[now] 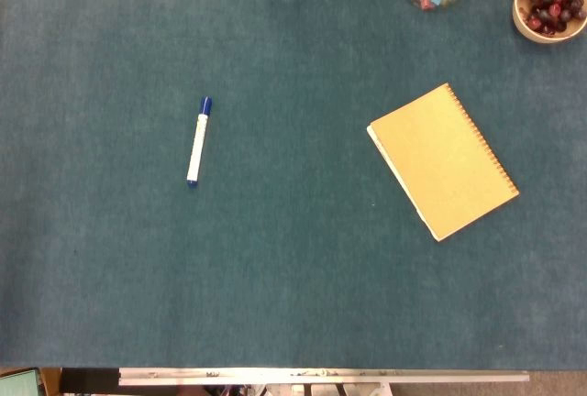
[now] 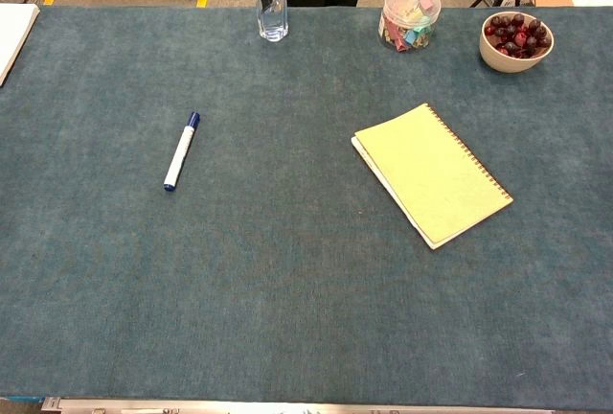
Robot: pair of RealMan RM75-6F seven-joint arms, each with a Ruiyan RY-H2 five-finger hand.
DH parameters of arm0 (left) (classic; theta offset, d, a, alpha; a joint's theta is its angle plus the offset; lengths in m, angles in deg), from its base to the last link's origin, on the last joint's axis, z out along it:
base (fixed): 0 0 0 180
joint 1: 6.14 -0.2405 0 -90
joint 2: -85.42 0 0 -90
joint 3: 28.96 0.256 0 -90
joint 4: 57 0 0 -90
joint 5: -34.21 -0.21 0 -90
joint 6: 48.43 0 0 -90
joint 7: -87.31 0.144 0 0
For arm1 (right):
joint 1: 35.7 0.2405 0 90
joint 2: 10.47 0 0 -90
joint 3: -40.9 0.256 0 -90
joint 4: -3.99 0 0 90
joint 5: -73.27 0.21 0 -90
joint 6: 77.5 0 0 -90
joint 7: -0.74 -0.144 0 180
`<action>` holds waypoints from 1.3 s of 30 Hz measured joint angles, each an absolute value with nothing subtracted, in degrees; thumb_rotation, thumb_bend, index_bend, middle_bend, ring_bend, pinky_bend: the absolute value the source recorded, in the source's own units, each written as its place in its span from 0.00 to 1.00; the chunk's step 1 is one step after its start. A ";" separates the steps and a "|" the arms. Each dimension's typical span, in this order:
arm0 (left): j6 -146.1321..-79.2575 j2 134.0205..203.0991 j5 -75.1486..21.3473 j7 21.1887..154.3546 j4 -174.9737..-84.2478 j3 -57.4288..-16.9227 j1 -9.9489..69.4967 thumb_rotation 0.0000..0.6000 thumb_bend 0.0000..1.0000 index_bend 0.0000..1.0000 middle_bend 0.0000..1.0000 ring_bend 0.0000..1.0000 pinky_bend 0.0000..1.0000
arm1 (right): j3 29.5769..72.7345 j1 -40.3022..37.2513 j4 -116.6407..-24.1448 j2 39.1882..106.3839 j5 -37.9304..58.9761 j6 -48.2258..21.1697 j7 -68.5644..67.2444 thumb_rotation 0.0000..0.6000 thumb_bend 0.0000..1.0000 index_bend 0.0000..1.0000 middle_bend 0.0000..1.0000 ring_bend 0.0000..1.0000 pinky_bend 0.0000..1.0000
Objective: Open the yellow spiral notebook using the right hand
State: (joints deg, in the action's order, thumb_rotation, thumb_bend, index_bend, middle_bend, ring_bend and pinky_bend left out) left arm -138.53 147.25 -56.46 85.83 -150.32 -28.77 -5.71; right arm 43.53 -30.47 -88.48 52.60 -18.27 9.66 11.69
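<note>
Yellow spiral notebook lies closed, well right of the marker; I see neither hand, so can't tell their state.

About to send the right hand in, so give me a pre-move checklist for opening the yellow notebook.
1. Yellow spiral notebook closed, cover up: ok.
2. Spiral binding on its far right edge, free edge facing left: ok.
3. Nothing lying on the cover: ok.
4. Marker well clear, far to the left: ok.
5. Bowl of fruit and clear tub apart from the notebook: ok.
6. Right hand position and fingers: cannot tell, neither hand in view.
</note>
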 measured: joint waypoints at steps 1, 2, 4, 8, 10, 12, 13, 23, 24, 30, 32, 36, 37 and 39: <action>-138.45 147.30 -56.43 85.79 -150.21 -28.76 -5.69 1.00 0.49 0.08 0.11 0.02 0.06 | 43.53 -30.41 -88.52 52.59 -18.31 9.57 11.76 1.00 0.25 0.29 0.29 0.13 0.18; -138.38 147.34 -56.40 85.76 -150.14 -28.75 -5.67 1.00 0.49 0.08 0.11 0.02 0.06 | 43.52 -30.31 -88.61 52.55 -18.36 9.40 11.90 1.00 0.25 0.29 0.29 0.13 0.18; -138.26 147.43 -56.30 85.67 -150.03 -28.73 -5.64 1.00 0.49 0.08 0.11 0.02 0.06 | 43.54 -30.12 -88.84 52.49 -18.42 9.14 12.12 1.00 0.25 0.29 0.29 0.13 0.18; -138.29 147.52 -56.22 85.44 -149.78 -28.65 -5.76 1.00 0.49 0.08 0.11 0.02 0.06 | 43.58 -29.70 -89.38 52.24 -18.60 8.56 12.48 1.00 0.25 0.29 0.29 0.13 0.18; -138.34 147.52 -56.12 85.21 -149.63 -28.66 -5.82 1.00 0.49 0.08 0.11 0.02 0.06 | 43.60 -29.42 -89.77 51.95 -18.60 8.04 12.75 1.00 0.25 0.29 0.29 0.13 0.18; -138.33 147.51 -56.08 85.02 -149.54 -28.68 -5.81 1.00 0.49 0.08 0.11 0.02 0.06 | 43.72 -28.88 -90.48 51.50 -18.53 7.16 13.16 1.00 0.25 0.29 0.31 0.13 0.18; -138.33 147.52 -56.13 84.96 -149.50 -28.67 -5.80 1.00 0.49 0.08 0.11 0.02 0.06 | 43.79 -28.62 -90.82 51.30 -18.45 6.68 13.33 1.00 0.25 0.29 0.31 0.13 0.18; -138.46 147.72 -56.16 84.25 -149.08 -28.37 -6.11 1.00 0.49 0.08 0.11 0.02 0.06 | 45.44 -23.50 -97.36 48.65 -10.92 -5.01 15.47 1.00 0.33 0.25 0.33 0.16 0.22; -138.55 147.72 -56.18 84.18 -149.08 -28.38 -6.14 1.00 0.49 0.08 0.11 0.02 0.06 | 45.64 -22.81 -98.11 48.46 -9.87 -6.44 15.95 1.00 0.34 0.25 0.33 0.16 0.22; -138.83 147.75 -56.02 83.76 -148.74 -28.29 -6.50 1.00 0.49 0.08 0.11 0.02 0.06 | 47.44 -16.67 -100.89 48.40 -2.16 -15.86 19.83 1.00 0.36 0.23 0.32 0.17 0.22; -138.90 147.78 -55.85 83.58 -148.58 -28.26 -6.64 1.00 0.49 0.08 0.11 0.02 0.06 | 47.99 -14.44 -101.07 49.06 0.44 -18.54 21.20 1.00 0.37 0.21 0.31 0.17 0.22; -138.73 147.93 -55.71 83.30 -148.30 -28.09 -6.79 1.00 0.49 0.08 0.11 0.02 0.06 | 48.49 -10.98 -100.41 51.13 4.35 -22.17 24.01 1.00 0.37 0.18 0.32 0.17 0.22; -138.70 148.00 -55.71 83.23 -148.19 -28.06 -6.81 1.00 0.49 0.08 0.11 0.02 0.06 | 48.51 -10.29 -100.04 51.70 5.25 -22.76 24.75 1.00 0.37 0.17 0.32 0.17 0.22; -138.68 148.06 -55.65 83.13 -148.03 -28.05 -6.85 1.00 0.49 0.08 0.11 0.02 0.06 | 48.53 -8.83 -99.07 53.12 7.61 -24.09 26.43 1.00 0.37 0.17 0.32 0.17 0.22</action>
